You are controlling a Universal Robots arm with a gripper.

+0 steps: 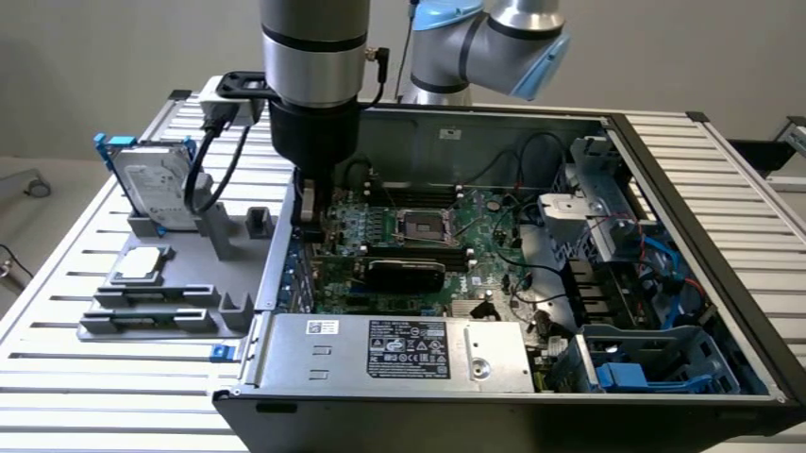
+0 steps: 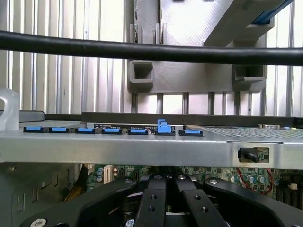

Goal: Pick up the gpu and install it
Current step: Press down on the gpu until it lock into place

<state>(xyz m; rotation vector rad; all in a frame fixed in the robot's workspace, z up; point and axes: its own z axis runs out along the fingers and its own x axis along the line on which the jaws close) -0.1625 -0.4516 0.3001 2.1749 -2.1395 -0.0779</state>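
Because the gpu [image 1: 400,275] is thin, stiff and easy to break, hold its edges; it stands upright in a slot on the motherboard [image 1: 435,247], while the hand [image 1: 306,209] is pressed together nearby

Exterior: high, angled down over open computer case [image 1: 504,283] and worktop [image 1: 101,377], moderate range | Wrist: close, looking down on case wall [image 2: 142,149] and grey fixture [image 2: 194,71] | Shared: case wall, fixture

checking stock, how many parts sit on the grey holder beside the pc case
2: a hard drive standing upright at the holder's far end, a processor chip lying flat nearer the camera. The arm may hide others behind it.
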